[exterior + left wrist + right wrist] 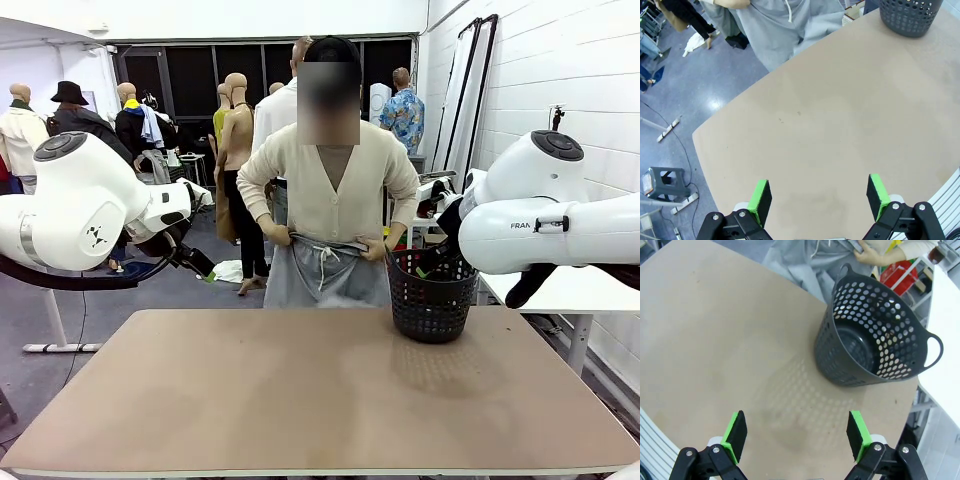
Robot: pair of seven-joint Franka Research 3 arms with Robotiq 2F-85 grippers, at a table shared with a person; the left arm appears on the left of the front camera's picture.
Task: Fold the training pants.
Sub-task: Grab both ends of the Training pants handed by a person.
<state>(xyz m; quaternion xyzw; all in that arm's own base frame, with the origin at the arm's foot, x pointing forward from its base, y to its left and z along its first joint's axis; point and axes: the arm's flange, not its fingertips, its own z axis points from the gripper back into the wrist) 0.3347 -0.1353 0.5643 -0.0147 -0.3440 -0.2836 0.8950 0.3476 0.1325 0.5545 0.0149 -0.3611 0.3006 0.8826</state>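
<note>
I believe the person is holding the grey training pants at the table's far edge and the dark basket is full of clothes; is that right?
Not quite: the basket is empty, as the right wrist view into it shows. The person does hold the grey training pants at the far edge of the table.
</note>
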